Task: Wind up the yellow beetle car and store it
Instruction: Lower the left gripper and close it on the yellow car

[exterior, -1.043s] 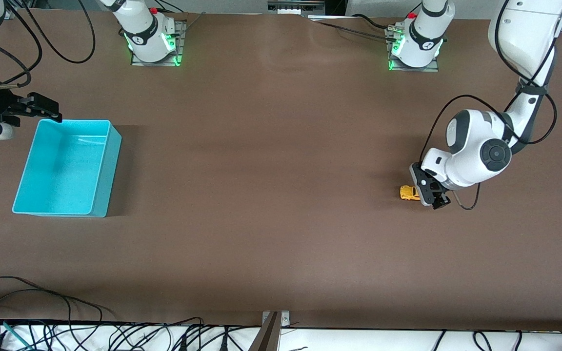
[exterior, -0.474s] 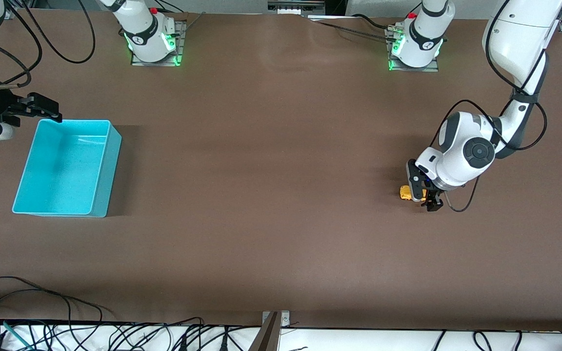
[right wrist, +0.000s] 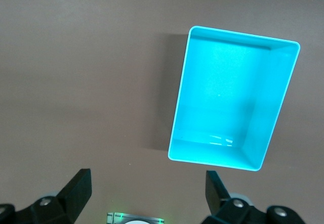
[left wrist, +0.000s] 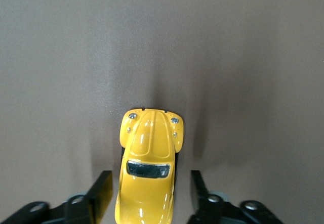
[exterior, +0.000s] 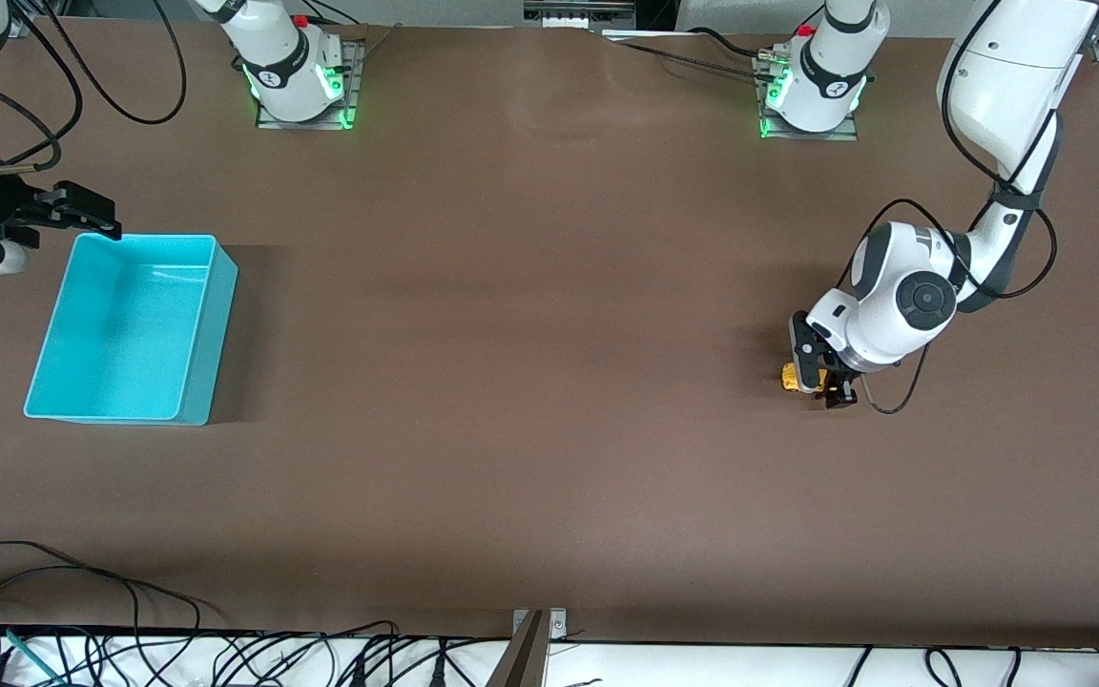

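1. The yellow beetle car (left wrist: 147,176) sits on its wheels on the brown worktop (exterior: 530,382), toward the left arm's end of it, well apart from the bin. Its rounded hood and dark windscreen show clearly in the left wrist view.
2. The left gripper (exterior: 821,377) is down at the worktop around the car, one finger (left wrist: 101,191) at each flank of the body. Its jaws are partly closed, and a thin gap still shows between each finger and the car's sides, so no firm hold on the toy is visible.
3. In the front view only a small yellow patch (exterior: 788,376) of the car shows beside the left gripper, on the side toward the right arm's end of the worktop; the wrist covers the rest.
4. The turquoise bin (exterior: 130,329) stands open and empty at the right arm's end of the worktop.
5. The right gripper (exterior: 82,215) waits high in the air, well above the level of the bin's rim, its jaws wide open and holding nothing.
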You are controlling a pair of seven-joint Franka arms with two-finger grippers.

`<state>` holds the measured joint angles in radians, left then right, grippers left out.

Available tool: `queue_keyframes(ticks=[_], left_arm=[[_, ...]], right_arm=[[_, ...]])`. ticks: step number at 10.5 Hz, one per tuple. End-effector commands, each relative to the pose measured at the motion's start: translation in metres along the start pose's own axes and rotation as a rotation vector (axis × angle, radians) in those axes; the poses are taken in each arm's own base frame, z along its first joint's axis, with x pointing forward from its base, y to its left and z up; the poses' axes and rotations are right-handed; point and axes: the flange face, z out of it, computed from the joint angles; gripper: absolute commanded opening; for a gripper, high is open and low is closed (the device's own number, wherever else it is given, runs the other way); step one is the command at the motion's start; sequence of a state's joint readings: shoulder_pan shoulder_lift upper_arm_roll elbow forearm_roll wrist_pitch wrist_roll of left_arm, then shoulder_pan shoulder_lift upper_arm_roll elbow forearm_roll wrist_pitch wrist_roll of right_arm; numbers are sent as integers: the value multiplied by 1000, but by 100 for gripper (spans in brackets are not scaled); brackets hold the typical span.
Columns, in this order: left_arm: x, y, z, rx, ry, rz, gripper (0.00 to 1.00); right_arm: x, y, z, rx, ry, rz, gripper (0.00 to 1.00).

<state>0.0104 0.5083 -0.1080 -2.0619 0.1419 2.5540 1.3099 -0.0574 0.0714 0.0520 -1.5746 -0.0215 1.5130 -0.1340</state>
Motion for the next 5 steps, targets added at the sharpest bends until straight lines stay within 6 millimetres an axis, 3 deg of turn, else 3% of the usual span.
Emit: queue_keyframes(ticks=[1,5], left_arm=[[3,2,-1,13,-10,44,17],[4,3,3,4,-11,45,15]], right_arm=[[-2,0,0,15,6,-12,100],[-2,0,0,15,6,-12,100]])
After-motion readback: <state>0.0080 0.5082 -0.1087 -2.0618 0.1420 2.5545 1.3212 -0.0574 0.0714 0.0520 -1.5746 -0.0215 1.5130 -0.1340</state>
